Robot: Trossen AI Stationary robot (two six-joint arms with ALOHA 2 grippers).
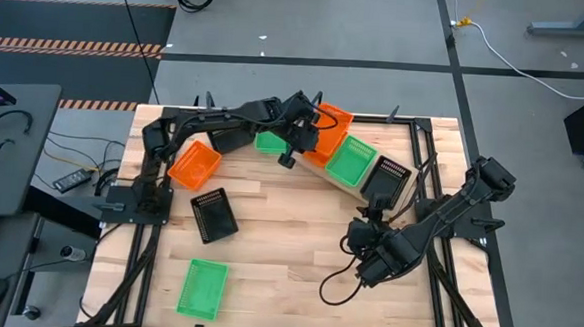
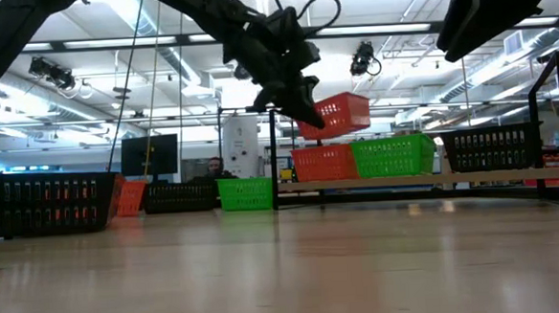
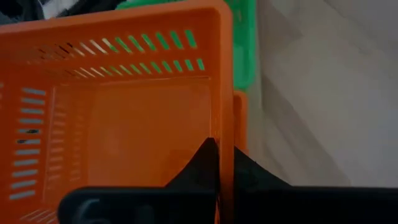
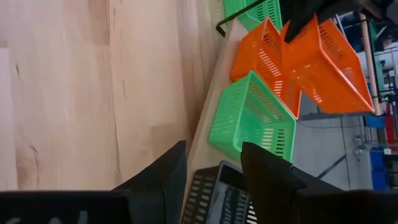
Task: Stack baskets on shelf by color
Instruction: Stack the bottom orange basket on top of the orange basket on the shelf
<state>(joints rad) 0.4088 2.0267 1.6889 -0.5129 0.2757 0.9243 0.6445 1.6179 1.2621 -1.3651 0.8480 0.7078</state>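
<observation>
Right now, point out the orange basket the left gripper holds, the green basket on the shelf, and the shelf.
Held orange basket (image 2: 340,114), low view, slotted side.
Green basket on shelf (image 2: 392,156), low view, side wall.
Shelf (image 2: 358,183), low view, front edge.

Bright overhead ceiling lights, soft shadows, blurred left wrist view

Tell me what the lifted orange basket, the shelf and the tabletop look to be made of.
Orange basket held up by the left gripper: looks like moulded plastic, smooth and slightly glossy, with clean uniform slots in its walls. Shelf: seems pale plain wood, a smooth matte board with no visible seams. Tabletop: wood in joined planks, striped grain, with a light sheen in the low view.
</observation>
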